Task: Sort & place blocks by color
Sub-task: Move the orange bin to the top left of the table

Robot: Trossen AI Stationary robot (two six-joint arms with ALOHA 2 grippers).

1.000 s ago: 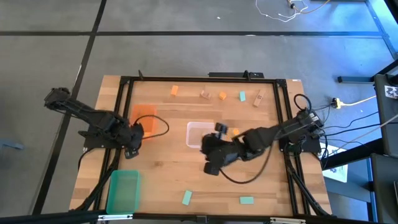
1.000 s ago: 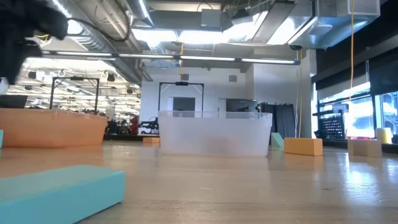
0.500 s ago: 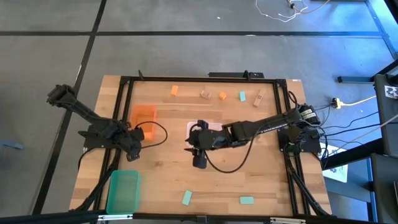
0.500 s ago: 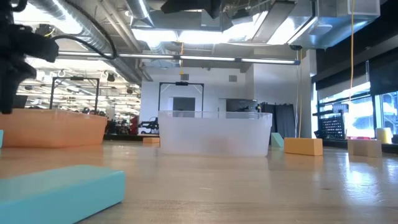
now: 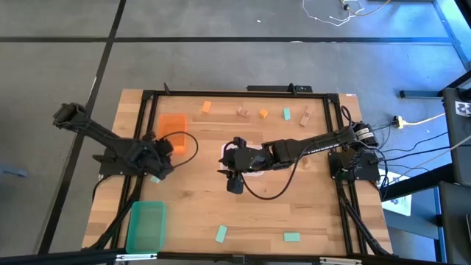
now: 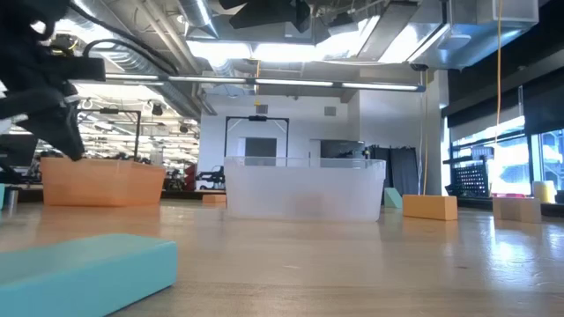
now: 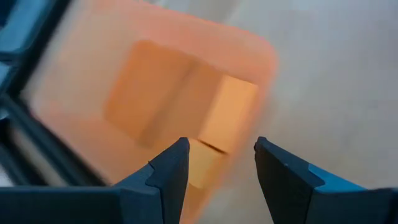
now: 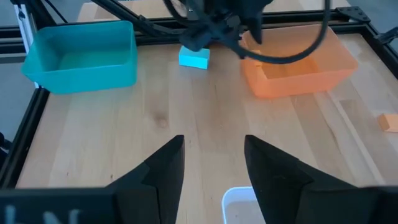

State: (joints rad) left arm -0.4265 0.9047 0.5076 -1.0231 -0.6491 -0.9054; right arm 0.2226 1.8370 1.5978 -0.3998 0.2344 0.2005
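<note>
Small blocks lie along the table's far side: orange (image 5: 207,107), tan (image 5: 242,112), orange (image 5: 263,113), mint (image 5: 286,113), tan (image 5: 306,115). Two mint blocks (image 5: 221,234) (image 5: 292,237) lie near the near edge. Another mint block (image 8: 194,57) lies under the left arm. My left gripper (image 5: 162,149) (image 7: 216,168) is open above the orange bin (image 5: 174,131), where orange blocks (image 7: 229,115) lie. My right gripper (image 5: 229,173) (image 8: 214,168) hangs open and empty over the clear bin (image 5: 250,153).
The green bin (image 5: 147,224) (image 8: 81,53) sits at the near-left corner. A black frame (image 5: 243,93) borders the table. In the low view a mint block (image 6: 79,269) lies close to the camera, and an orange block (image 6: 429,206) beside the clear bin (image 6: 304,189).
My right arm has swung toward the table's left and stretched out over the clear bin. My left gripper has moved toward the far edge, up to the orange bin. In the low view the orange bin has shifted a little toward the right.
</note>
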